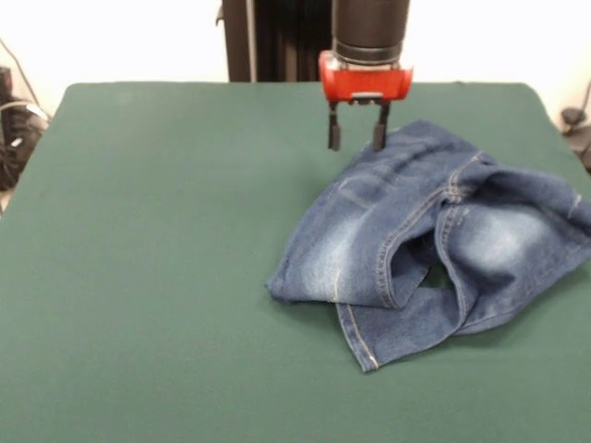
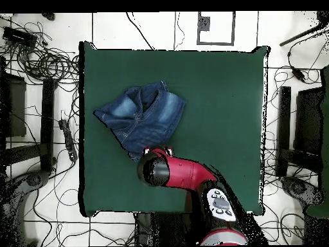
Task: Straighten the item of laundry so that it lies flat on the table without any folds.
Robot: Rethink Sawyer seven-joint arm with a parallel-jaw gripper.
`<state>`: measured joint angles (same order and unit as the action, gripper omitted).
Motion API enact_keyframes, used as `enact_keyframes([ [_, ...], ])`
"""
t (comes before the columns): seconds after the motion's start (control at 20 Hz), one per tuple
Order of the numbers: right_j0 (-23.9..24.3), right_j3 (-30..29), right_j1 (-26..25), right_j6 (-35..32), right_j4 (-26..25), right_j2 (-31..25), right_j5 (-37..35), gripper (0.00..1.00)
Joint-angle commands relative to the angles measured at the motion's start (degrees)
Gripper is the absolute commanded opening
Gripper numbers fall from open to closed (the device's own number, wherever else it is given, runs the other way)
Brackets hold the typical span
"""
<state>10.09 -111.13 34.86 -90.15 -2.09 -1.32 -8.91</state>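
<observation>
The blue denim jeans (image 1: 434,240) lie crumpled and folded over on the right half of the dark green table (image 1: 157,277), with faded whitish patches and tan stitching showing. In the overhead view the jeans (image 2: 141,114) sit toward the table's left side (image 2: 218,96). My gripper (image 1: 356,138) hangs just above the far edge of the jeans, near the waistband. Its two dark fingers (image 1: 334,137) point down with a gap between them and hold nothing. In the overhead view the arm's red and black wrist (image 2: 154,169) hides the gripper.
The robot's black pedestal (image 1: 277,37) stands at the table's far side. Cables (image 2: 45,58) and dark stands (image 2: 48,125) lie on the floor around the table. The table edge runs close to the jeans on the right of the front view.
</observation>
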Motion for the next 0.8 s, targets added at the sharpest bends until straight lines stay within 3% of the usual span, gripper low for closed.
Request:
enact_keyframes([
  [0.05, -0.09, 4.87, -1.16, -8.61, 5.44, -9.85, -10.23, 1.00],
  [0.8, -1.63, 4.50, -4.15, -11.59, 7.49, -10.19, -3.96, 1.00],
])
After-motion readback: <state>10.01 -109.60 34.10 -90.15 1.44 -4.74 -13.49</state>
